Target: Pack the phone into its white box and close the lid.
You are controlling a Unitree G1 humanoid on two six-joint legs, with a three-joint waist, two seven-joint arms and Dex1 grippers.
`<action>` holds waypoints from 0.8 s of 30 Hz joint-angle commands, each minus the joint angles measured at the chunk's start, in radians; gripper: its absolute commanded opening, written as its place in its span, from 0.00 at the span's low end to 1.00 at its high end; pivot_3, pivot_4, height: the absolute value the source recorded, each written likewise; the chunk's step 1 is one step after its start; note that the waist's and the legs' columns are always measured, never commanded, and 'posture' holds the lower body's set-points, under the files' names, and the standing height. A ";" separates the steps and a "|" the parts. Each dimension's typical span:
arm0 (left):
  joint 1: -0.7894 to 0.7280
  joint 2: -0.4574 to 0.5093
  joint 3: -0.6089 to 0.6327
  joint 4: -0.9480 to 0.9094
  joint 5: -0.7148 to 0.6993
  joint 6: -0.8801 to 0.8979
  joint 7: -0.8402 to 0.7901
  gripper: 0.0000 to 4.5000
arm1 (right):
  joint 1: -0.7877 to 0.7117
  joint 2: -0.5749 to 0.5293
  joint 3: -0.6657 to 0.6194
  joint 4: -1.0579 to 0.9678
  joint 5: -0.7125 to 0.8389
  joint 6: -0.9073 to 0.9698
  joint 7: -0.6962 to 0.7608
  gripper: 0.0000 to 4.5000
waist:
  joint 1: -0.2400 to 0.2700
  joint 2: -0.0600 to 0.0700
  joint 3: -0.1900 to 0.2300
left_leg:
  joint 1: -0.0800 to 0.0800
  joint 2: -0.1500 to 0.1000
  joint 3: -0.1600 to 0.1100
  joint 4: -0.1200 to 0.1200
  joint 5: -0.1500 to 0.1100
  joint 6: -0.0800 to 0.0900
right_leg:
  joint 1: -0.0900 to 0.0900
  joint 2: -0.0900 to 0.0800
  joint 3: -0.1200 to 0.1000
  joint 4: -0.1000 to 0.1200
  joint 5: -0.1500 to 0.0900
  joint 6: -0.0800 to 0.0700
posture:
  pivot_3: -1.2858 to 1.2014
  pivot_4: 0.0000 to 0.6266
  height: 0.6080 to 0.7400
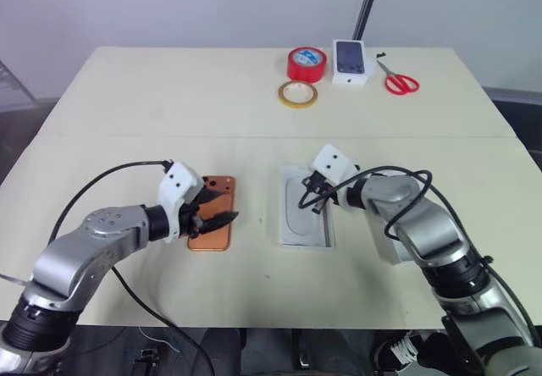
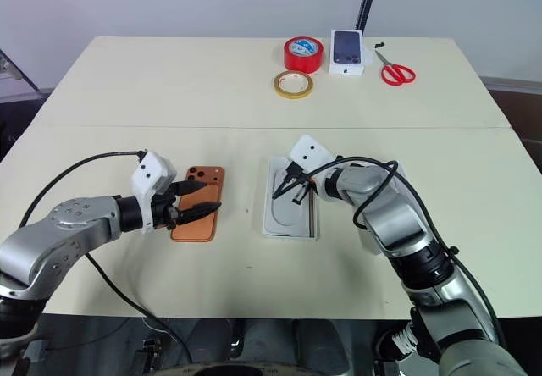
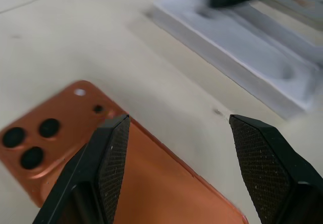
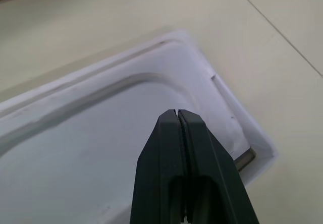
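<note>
Phone [image 2: 196, 215] lies camera-side up on the counter [image 2: 254, 96], left of the white box [image 2: 312, 217], whose moulded insert [image 2: 288, 208] is inside. Your left hand [image 2: 203, 198] hovers spread over the phone; right hand [image 2: 288, 191], pressed together, rests at the insert. Step: settling the insert into the box; next, you likely press the insert flat.

Laboratory test bench: plain cream table [image 1: 127, 96] against a bare wall, metal pole [image 1: 369, 3] rising behind it, tape rolls [image 1: 306, 64] and scissors [image 1: 400, 80] near the pole's foot.
</note>
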 commanded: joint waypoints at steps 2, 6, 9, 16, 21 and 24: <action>0.031 0.006 0.022 -0.024 0.041 -0.059 -0.056 0.73 | -0.038 0.012 0.047 0.029 -0.078 -0.010 -0.054 0.01 | -0.001 0.000 0.000 | 0.000 0.000 0.000 0.000 0.000 0.000 | 0.000 0.000 0.000 0.000 0.000 0.000 | 0.52 0.24 1.00; 0.049 -0.014 0.032 -0.037 0.048 -0.067 -0.063 0.73 | -0.038 -0.016 0.067 0.021 -0.112 -0.006 -0.049 0.01 | -0.002 0.000 0.000 | 0.000 0.000 0.000 0.000 0.000 0.001 | 0.000 0.000 0.000 0.000 0.000 0.000 | 0.52 0.24 1.00; 0.052 -0.027 0.034 -0.039 0.056 -0.066 -0.061 0.73 | -0.033 -0.048 0.080 0.009 -0.148 -0.021 -0.047 0.01 | -0.002 0.000 0.000 | 0.000 0.000 0.000 0.000 -0.001 0.001 | 0.000 0.000 0.000 0.000 0.000 0.000 | 0.52 0.24 1.00; 0.051 -0.050 0.041 -0.038 0.062 -0.059 -0.056 0.73 | -0.023 -0.088 0.070 -0.093 -0.134 -0.061 0.021 0.01 | -0.005 0.000 0.000 | 0.000 0.001 0.000 0.000 -0.001 0.001 | 0.000 0.001 0.000 0.000 0.000 0.000 | 0.52 0.24 1.00; 0.040 -0.063 0.054 -0.017 0.067 -0.045 -0.041 0.73 | -0.009 -0.099 0.054 -0.144 -0.096 -0.055 0.078 0.01 | -0.004 0.000 0.000 | 0.000 0.001 0.000 0.000 -0.001 0.001 | 0.000 0.001 0.000 0.000 0.000 0.000 | 0.52 0.24 1.00; 0.030 -0.071 0.060 -0.004 0.070 -0.036 -0.030 0.73 | 0.011 -0.109 0.082 -0.149 -0.101 -0.068 0.100 0.01 | -0.002 0.000 0.000 | 0.000 0.001 0.000 0.001 -0.001 0.002 | 0.000 0.001 0.000 0.000 0.000 0.000 | 0.52 0.24 1.00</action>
